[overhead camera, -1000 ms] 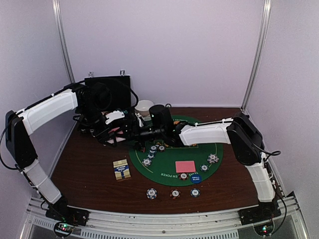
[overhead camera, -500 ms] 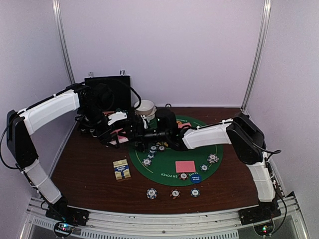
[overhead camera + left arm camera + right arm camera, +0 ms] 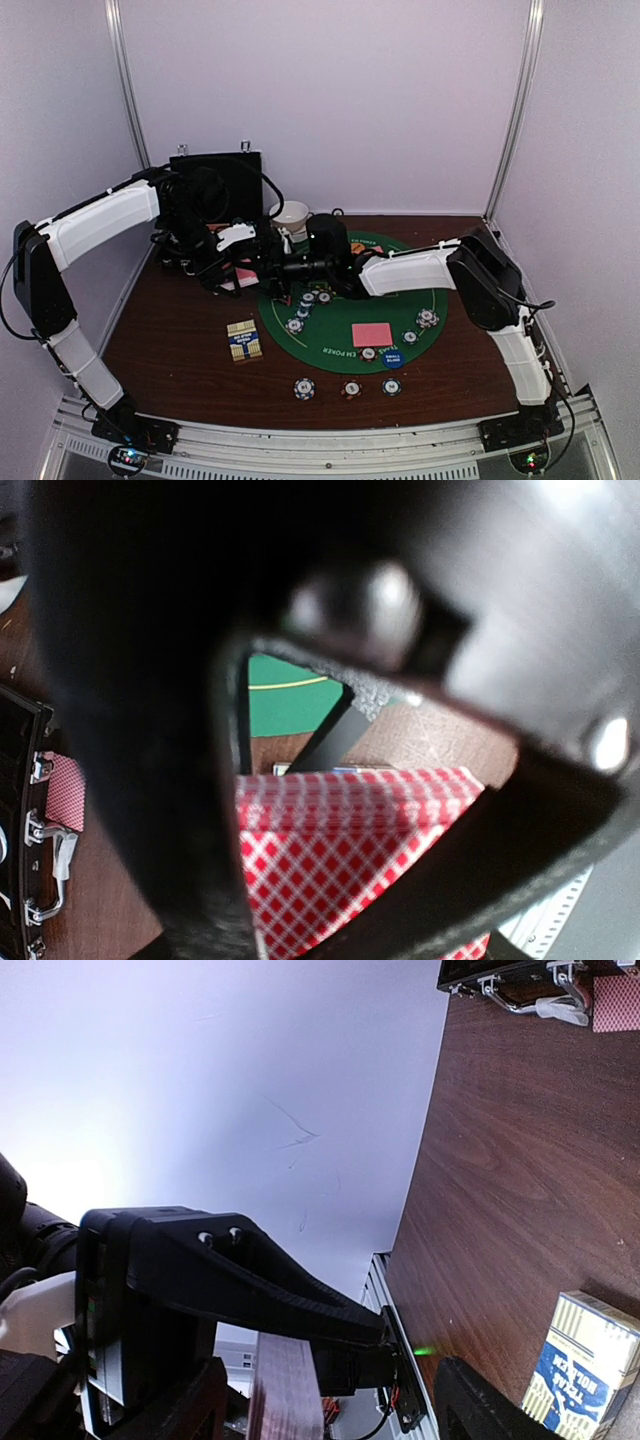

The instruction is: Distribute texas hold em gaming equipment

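Dealing step: the left gripper [image 3: 238, 266] clamps the red-checked deck of playing cards [image 3: 350, 850] above the far-left part of the dark wooden table [image 3: 170, 345]. The right gripper [image 3: 335, 1410] straddles the deck's edge, fingers apart, nothing pinched. Next, I'd say: nip one card only and carry it to the round green felt mat [image 3: 340, 316]. Pale lilac walls [image 3: 350, 100] enclose everything.

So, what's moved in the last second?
The white right arm swayed right then back left; the right tool, open, stays astride the pink-backed card deck clamped in the left tool. Nothing grabbed or released. Striped round poker chips, single pink card, green felt mat and blue-and-gold card box unmoved.
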